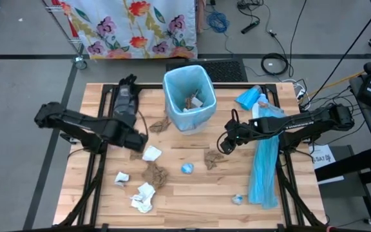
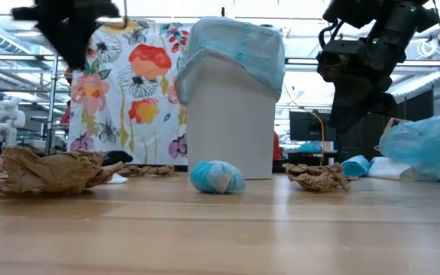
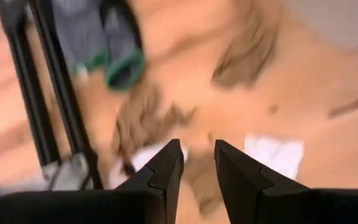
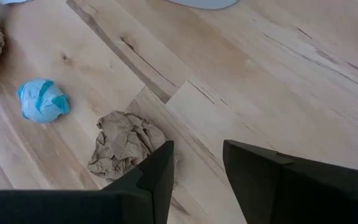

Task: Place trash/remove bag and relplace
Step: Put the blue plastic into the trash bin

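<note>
on the light wooden table (image 1: 192,193) lie small bits of trash, spread out in front of the white bin with a pale blue plastic bag liner (image 1: 189,96). there is a flat crumpled brown paper wad (image 1: 154,174), a white tissue wad (image 1: 152,153) near it, another white tissue lump (image 1: 143,197) closer to the table's front edge, a little round pale blue ball (image 1: 187,168) and a small brown paper wad (image 1: 212,158). a long light blue plastic strip (image 1: 264,161) lies along the right side, under the right arm.

the left gripper (image 1: 136,143) hangs above the table just beside the white tissue wad, its fingers a little apart with nothing between them. the right gripper (image 1: 225,143) hangs near the small brown paper wad, fingers apart and empty too.

only the view from above looks into the bin: some brown and white scraps (image 1: 192,102) sit at the bottom. the low view shows the bag folded over the bin's rim, and a flowery cloth (image 2: 128,92) behind. the right wrist view shows the small brown wad (image 4: 122,146) right by the finger (image 4: 157,171).
</note>
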You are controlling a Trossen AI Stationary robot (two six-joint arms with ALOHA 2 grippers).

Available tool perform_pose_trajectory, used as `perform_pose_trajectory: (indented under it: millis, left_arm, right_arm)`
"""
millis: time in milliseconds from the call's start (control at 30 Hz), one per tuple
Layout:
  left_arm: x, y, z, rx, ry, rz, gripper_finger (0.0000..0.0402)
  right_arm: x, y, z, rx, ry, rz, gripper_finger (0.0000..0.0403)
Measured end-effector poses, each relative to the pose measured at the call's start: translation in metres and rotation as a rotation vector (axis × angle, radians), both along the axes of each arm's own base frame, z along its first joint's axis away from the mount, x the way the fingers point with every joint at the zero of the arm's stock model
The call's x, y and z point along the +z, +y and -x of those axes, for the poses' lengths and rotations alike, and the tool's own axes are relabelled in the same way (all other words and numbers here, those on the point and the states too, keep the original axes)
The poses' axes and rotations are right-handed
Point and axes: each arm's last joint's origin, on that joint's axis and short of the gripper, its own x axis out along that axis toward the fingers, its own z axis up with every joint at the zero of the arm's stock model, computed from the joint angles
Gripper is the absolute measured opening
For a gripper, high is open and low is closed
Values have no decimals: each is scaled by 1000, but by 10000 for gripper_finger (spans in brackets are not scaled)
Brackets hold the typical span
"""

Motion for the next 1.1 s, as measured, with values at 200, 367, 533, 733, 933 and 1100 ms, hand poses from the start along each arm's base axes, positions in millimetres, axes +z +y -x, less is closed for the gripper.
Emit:
perform_pose_trajectory:
  millis: [200, 367, 533, 733, 933, 1100]
  left_arm:
    - [-41, 1, 24, 61, -90, 123, 99]
    - [-64, 8, 54, 172, -149, 192, 99]
    - [-69, 8, 63, 84, -147, 268, 99]
    - [-66, 3, 54, -219, -92, 336, 99]
    - [-70, 5, 56, -72, -29, 388, 99]
    - [-69, 7, 52, 69, -108, 362, 99]
  right_arm:
    - [0, 0, 0, 0, -1, -1, 130]
    - [0, 0, 0, -3, -2, -4, 130]
    - [0, 0, 0, -7, -6, -7, 130]
    - [1, 0, -2, -6, -26, -8, 130]
    - [4, 0, -6, -12, -77, -14, 130]
    - [5, 0, -7, -18, -92, -18, 130]
